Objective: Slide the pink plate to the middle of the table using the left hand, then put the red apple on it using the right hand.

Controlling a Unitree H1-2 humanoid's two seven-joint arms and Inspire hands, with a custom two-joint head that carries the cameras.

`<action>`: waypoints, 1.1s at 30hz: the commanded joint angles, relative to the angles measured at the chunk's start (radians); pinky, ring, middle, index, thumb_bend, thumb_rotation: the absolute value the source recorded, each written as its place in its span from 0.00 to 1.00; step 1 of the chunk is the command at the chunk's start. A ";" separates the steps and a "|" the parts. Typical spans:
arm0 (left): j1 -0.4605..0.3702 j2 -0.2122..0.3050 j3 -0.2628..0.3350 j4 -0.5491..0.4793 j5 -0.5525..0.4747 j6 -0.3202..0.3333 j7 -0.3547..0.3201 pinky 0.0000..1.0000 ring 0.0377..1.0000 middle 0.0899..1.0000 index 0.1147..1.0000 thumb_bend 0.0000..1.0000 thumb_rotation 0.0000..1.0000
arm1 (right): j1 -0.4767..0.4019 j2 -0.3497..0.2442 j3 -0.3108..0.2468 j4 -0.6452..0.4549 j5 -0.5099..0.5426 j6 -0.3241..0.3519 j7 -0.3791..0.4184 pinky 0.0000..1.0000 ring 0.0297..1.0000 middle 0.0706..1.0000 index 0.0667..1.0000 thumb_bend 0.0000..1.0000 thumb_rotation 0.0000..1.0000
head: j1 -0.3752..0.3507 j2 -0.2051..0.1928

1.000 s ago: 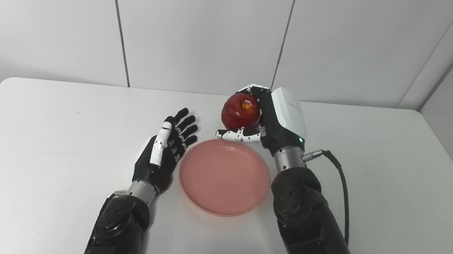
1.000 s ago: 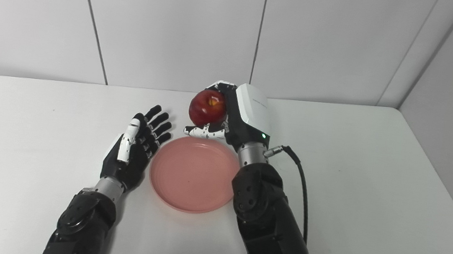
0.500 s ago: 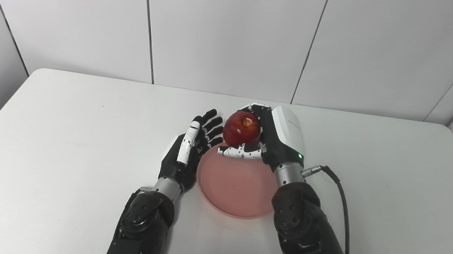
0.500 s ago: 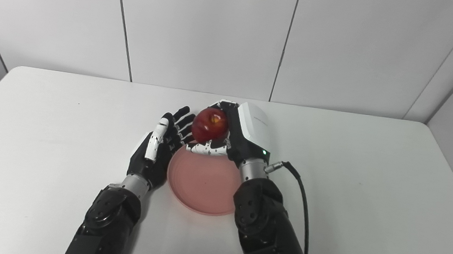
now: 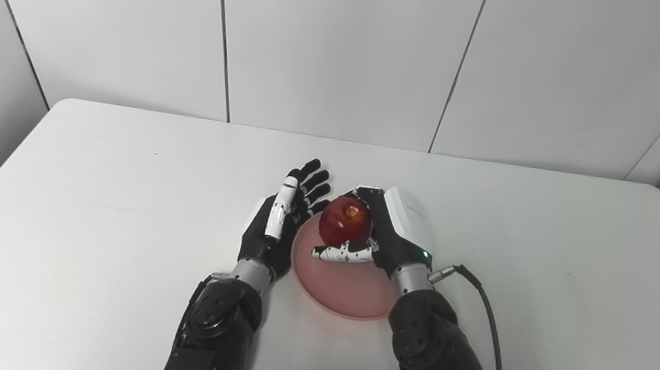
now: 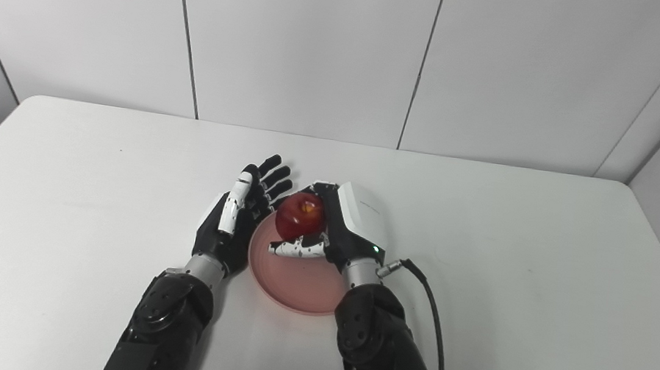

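Left eye view: the right hand carries the red apple over the pink plate

The fingers of the right hand are curled around the apple, with the white thumb under it and the other fingers behind it, so the fruit hangs above the far half of the plate, probably for lowering. The apple is nearly round, so it has no real long axis; its stem hollow points up and a little toward the camera. The left hand holds nothing, its fingers straight and spread, resting on its edge on the white counter just beside the left rim of the plate, apparently to keep it steady
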 commanded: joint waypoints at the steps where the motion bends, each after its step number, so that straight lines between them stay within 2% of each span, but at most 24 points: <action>1: 0.020 -0.002 -0.002 0.015 0.012 0.024 0.018 0.88 0.92 0.91 0.88 0.39 1.00 | -0.024 0.000 0.005 -0.014 -0.002 -0.067 -0.027 0.21 0.28 0.37 0.45 0.52 0.13 | 0.000 0.000; 10: 0.021 -0.003 0.000 0.010 0.011 0.026 0.018 0.87 0.90 0.91 0.88 0.38 1.00 | -0.009 -0.013 0.024 0.011 -0.014 -0.086 -0.032 0.18 0.25 0.34 0.45 0.52 0.13 | -0.001 -0.001; 16: 0.023 0.002 -0.004 0.008 0.012 0.017 0.011 0.87 0.89 0.90 0.88 0.37 1.00 | -0.005 -0.012 0.024 0.018 -0.017 -0.080 -0.030 0.20 0.28 0.38 0.45 0.52 0.13 | -0.008 -0.003; 22: 0.023 0.004 -0.005 0.003 0.018 0.030 0.019 0.87 0.89 0.89 0.88 0.38 1.00 | 0.000 -0.012 0.014 0.016 0.006 -0.094 -0.030 0.28 0.37 0.44 0.45 0.52 0.14 | -0.009 -0.002; 26: 0.023 0.009 -0.010 0.003 0.019 0.029 0.014 0.89 0.90 0.90 0.88 0.39 1.00 | 0.001 -0.016 0.013 0.004 0.016 -0.088 -0.015 0.35 0.46 0.54 0.46 0.52 0.15 | -0.009 -0.002; 27: 0.023 0.010 -0.011 0.004 0.019 0.027 0.012 0.91 0.91 0.91 0.89 0.39 1.00 | 0.001 -0.018 0.013 0.002 0.017 -0.085 -0.011 0.38 0.49 0.57 0.56 0.77 0.21 | -0.009 -0.002; 31: 0.022 0.010 -0.011 0.000 0.014 0.031 0.014 0.91 0.91 0.91 0.89 0.38 1.00 | -0.003 -0.026 0.020 -0.010 0.014 -0.066 0.015 0.41 0.53 0.60 0.63 0.88 0.25 | -0.009 -0.003; 32: 0.022 0.010 -0.011 -0.001 0.014 0.033 0.015 0.92 0.91 0.90 0.88 0.39 1.00 | -0.004 -0.028 0.021 -0.013 0.014 -0.059 0.025 0.37 0.50 0.59 0.67 0.91 0.26 | -0.009 -0.003; 33: 0.022 0.010 -0.010 0.000 0.014 0.032 0.017 0.91 0.90 0.89 0.88 0.39 1.00 | -0.006 -0.031 0.024 -0.017 0.010 -0.048 0.038 0.38 0.51 0.60 0.71 0.93 0.29 | -0.009 -0.002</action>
